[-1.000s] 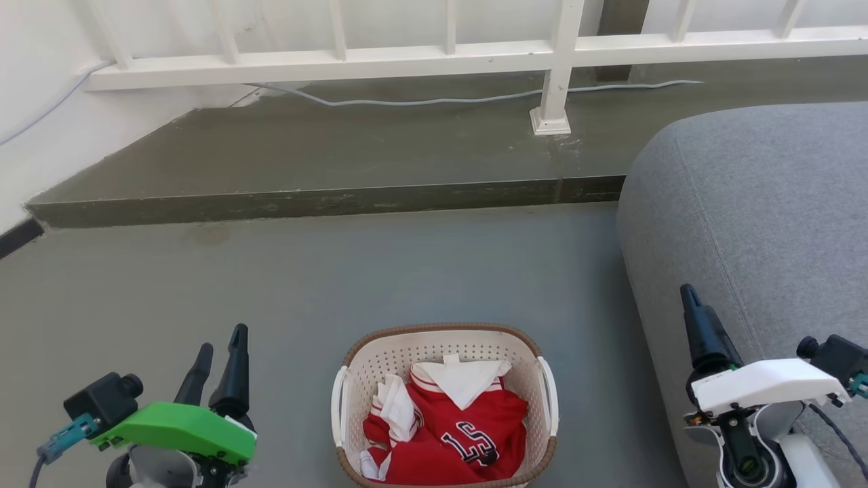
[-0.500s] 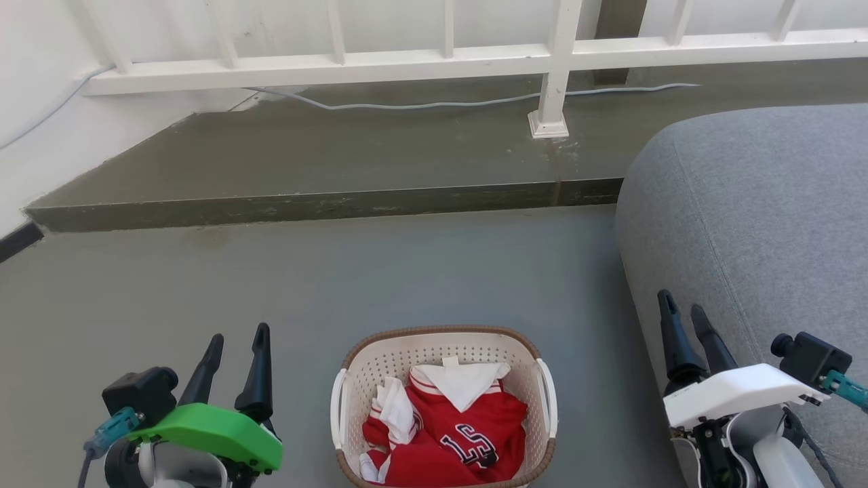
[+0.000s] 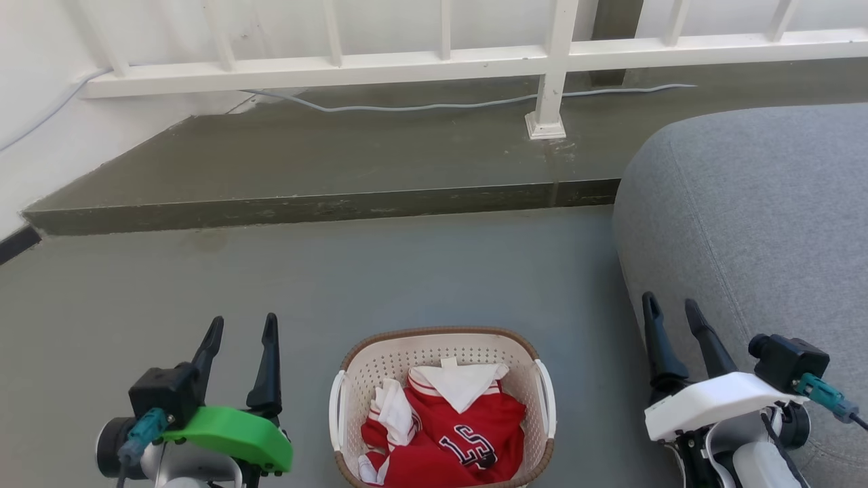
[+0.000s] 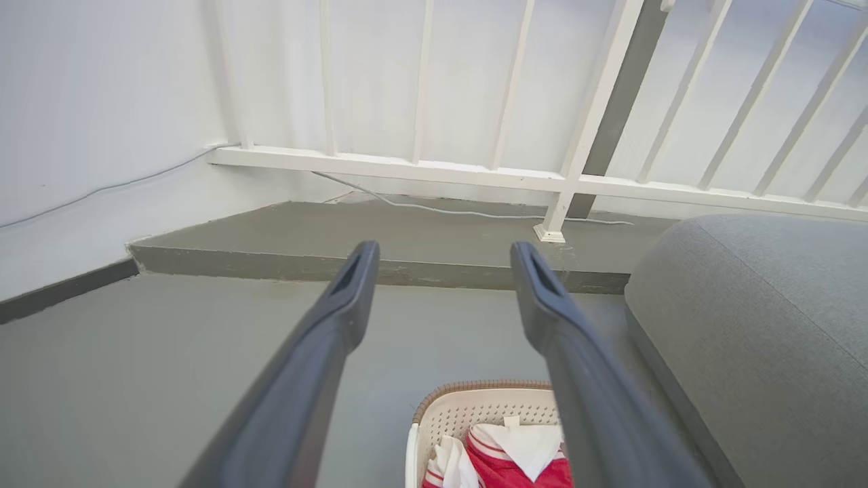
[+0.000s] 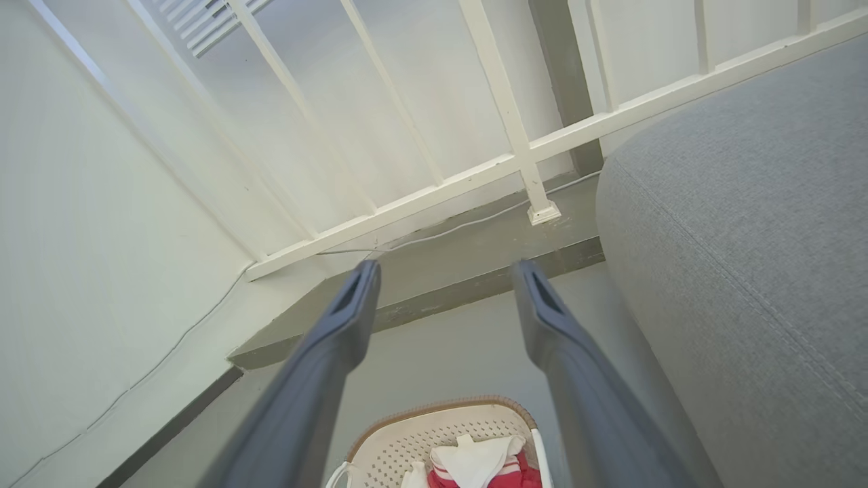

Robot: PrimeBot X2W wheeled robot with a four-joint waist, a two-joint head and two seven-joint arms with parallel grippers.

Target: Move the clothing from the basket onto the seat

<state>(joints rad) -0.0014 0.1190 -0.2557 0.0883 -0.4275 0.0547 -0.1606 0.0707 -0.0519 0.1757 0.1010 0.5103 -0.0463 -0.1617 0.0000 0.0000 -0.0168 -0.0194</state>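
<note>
My left gripper over grey floor and right gripper over the seat's left edge, both wide open and empty, have swung inward toward the laundry basket, red jerseys still inside, none yet on the grey seat.

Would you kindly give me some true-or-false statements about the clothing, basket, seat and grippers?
The red sports garments with white trim lie in the oval cream perforated plastic basket. True.
The large rounded grey fabric seat bears a garment. False: the garments are in the basket.
The left gripper is shut on red cloth. False: it is open, holding nothing.
The right gripper is open. True.
The basket stands on the raised step. False: it stands on the lower grey floor.
</note>
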